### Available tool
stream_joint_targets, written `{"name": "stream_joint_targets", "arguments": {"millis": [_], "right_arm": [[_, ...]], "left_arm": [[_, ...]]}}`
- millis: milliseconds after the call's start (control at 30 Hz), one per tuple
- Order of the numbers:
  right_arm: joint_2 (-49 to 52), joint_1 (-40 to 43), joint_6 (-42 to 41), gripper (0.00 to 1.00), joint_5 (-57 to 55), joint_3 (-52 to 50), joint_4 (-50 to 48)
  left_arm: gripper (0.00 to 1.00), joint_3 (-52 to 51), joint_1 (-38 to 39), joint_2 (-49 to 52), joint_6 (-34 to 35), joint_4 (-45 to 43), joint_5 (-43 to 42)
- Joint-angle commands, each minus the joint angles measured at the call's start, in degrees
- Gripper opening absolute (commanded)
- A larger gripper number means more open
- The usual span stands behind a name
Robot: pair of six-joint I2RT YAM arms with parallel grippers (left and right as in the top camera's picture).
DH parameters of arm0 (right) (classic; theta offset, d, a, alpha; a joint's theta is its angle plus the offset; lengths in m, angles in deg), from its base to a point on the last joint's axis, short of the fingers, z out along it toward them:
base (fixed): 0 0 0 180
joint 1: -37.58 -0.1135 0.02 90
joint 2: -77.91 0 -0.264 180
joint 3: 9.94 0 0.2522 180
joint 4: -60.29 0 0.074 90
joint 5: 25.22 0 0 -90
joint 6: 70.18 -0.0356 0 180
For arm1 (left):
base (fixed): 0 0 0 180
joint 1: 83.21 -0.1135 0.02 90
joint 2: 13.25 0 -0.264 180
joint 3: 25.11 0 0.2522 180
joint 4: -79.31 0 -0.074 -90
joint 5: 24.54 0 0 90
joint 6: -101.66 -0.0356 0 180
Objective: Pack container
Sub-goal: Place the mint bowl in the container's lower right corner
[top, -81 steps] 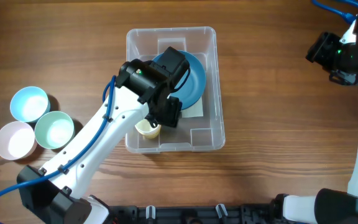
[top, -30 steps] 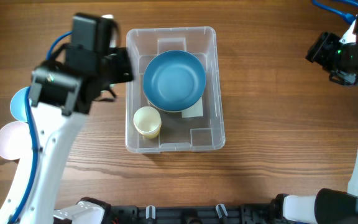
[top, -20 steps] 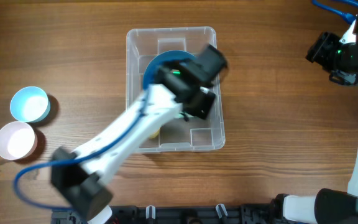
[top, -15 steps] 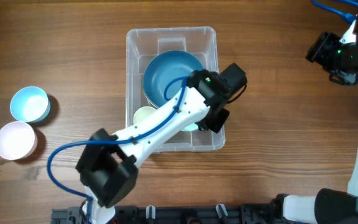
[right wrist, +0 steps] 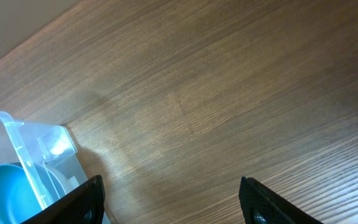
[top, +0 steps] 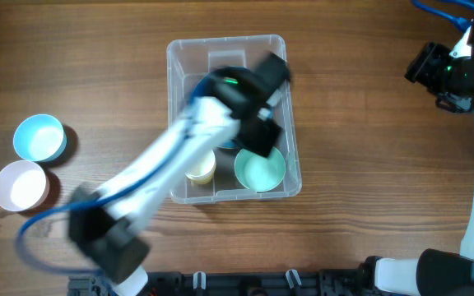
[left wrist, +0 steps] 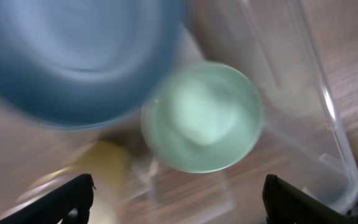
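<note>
The wooden counter (top: pixel 369 164) carries the container (top: pixel 171 48) at upper centre of the overhead frame. The green bowl (top: pixel 260 168), previously on the counter at left, now sits in the container's lower-right corner, beside the blue bowl (left wrist: pixel 73 56) and the yellow cup (top: pixel 200 170). The left arm (top: pixel 179 156) is blurred above it. The left jaws are spread wide, with nothing between them. The right jaws, at the right edge, are likewise released and empty. Judgement: one more item is packed. The light-blue bowl (top: pixel 38 137) and pink bowl (top: pixel 20 184) are not yet packed and lie at left.
</note>
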Motion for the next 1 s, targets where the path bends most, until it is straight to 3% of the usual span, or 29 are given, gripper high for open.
{"name": "stream_joint_targets", "arguments": {"millis": [0,33,133,233,433,533,700,767,867,967], "right_arm": [[0.5,0.1,0.7,0.7,-0.5,-0.2,0.0],[0.5,0.1,0.7,0.7,-0.5,-0.2,0.0],[0.5,0.1,0.7,0.7,-0.5,-0.2,0.0],[0.5,0.1,0.7,0.7,-0.5,-0.2,0.2],[0.7,0.1,0.7,0.7,-0.5,-0.2,0.2],[1.2,0.1,0.7,0.7,-0.5,-0.2,0.2],[2.0,0.1,0.7,0.7,-0.7,-0.2,0.2],[2.0,0.1,0.7,0.7,-0.8,-0.2,0.2],[2.0,0.1,0.7,0.7,-0.8,-0.2,0.2],[2.1,0.1,0.7,0.7,-0.8,-0.2,0.1]], "left_arm": [[0.93,2.5,-11.7,-14.9,0.8,3.1,9.6],[0.98,2.5,-16.0,-17.3,1.8,3.7,10.5],[1.0,2.4,-35.1,-21.0,2.4,2.7,10.1],[1.0,2.3,-52.9,-14.6,2.4,1.0,3.4],[1.0,2.3,-65.6,6.0,2.4,-0.9,1.7],[0.98,2.3,-67.1,16.2,2.4,-2.9,0.2],[0.93,2.3,-67.1,23.1,2.4,-7.4,0.4],[0.82,2.3,-67.1,23.5,2.4,-9.1,1.3],[0.47,2.3,-67.1,23.6,2.4,-10.1,1.3],[0.26,2.3,-67.1,23.6,2.4,-10.1,1.3]]}}
